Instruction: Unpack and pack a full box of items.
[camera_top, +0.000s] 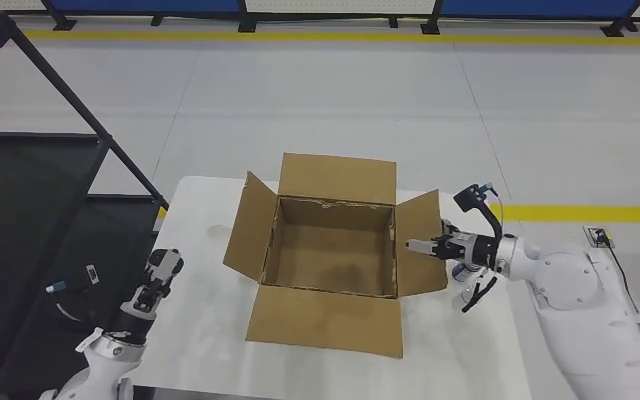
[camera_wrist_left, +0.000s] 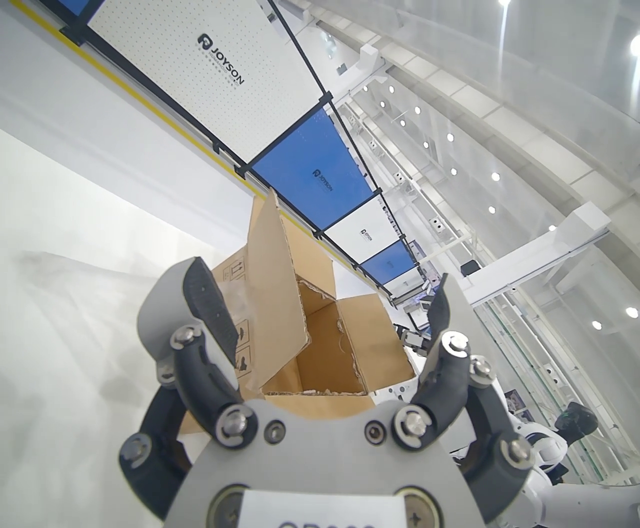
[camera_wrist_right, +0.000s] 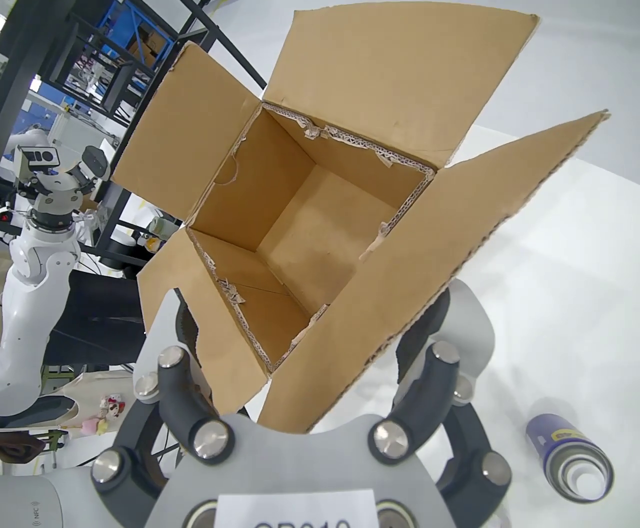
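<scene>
An empty cardboard box (camera_top: 328, 245) stands mid-desk (camera_top: 210, 330), mouth up, its 4 flaps splayed outward. Its slightly longer side appears to run across the desk between the 2 arms. The right claw (camera_top: 410, 244) is spread, straddling the edge of the right flap (camera_top: 420, 215) without clamping it. The left claw (camera_wrist_left: 320, 277), also released, hangs near the desk's left edge, well apart from the box. A pull on that frayed flap could tear it or drag the light box, and the can (camera_wrist_right: 570, 457) standing beside the right arm could be knocked rolling.
</scene>
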